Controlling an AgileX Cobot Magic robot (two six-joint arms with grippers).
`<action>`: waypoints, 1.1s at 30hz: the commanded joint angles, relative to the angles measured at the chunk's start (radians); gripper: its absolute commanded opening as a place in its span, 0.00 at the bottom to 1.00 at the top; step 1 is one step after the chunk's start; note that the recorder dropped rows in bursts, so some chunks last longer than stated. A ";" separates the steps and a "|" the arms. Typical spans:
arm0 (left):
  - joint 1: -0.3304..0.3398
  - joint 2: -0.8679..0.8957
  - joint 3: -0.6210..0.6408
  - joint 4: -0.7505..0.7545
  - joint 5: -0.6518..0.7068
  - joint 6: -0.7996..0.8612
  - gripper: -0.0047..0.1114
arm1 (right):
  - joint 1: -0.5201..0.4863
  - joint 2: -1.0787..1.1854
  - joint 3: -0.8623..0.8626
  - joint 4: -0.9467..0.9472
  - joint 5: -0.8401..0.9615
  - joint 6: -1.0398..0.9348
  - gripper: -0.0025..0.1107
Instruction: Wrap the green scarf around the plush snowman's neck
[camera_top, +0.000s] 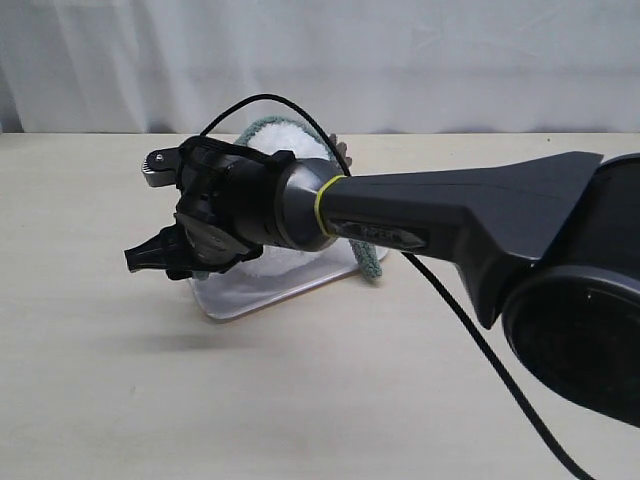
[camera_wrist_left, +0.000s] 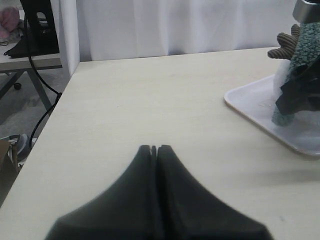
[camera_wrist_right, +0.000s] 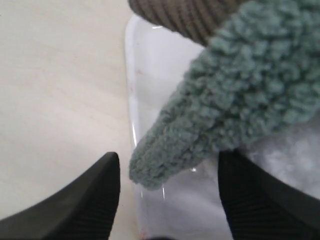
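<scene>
- The right gripper (camera_wrist_right: 170, 160) hangs with its jaws spread wide, clamping nothing.
- The loose end of the green scarf (camera_wrist_right: 225, 95) dangles between those jaws; I can't tell whether it brushes either one.
- Higher up, the scarf runs beside a brown corduroy arm (camera_wrist_right: 185, 15) of the plush snowman (camera_wrist_right: 295, 147).
- The snowman stands on a white tray (camera_wrist_right: 150, 80), largely hidden behind the right arm in the exterior view, with scarf arching over its top.
- The left gripper (camera_wrist_left: 155, 149) is pressed shut and empty, high over the pale table (camera_wrist_left: 150, 90), well apart from the tray.
</scene>
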 joint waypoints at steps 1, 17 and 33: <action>0.002 -0.004 0.003 0.001 -0.011 -0.004 0.04 | -0.005 0.020 -0.003 -0.005 -0.029 0.028 0.51; 0.002 -0.004 0.003 0.001 -0.011 -0.004 0.04 | -0.003 0.040 -0.003 -0.004 -0.068 0.065 0.37; 0.002 -0.004 0.003 0.001 -0.011 -0.004 0.04 | -0.003 -0.028 -0.005 0.054 0.163 -0.239 0.06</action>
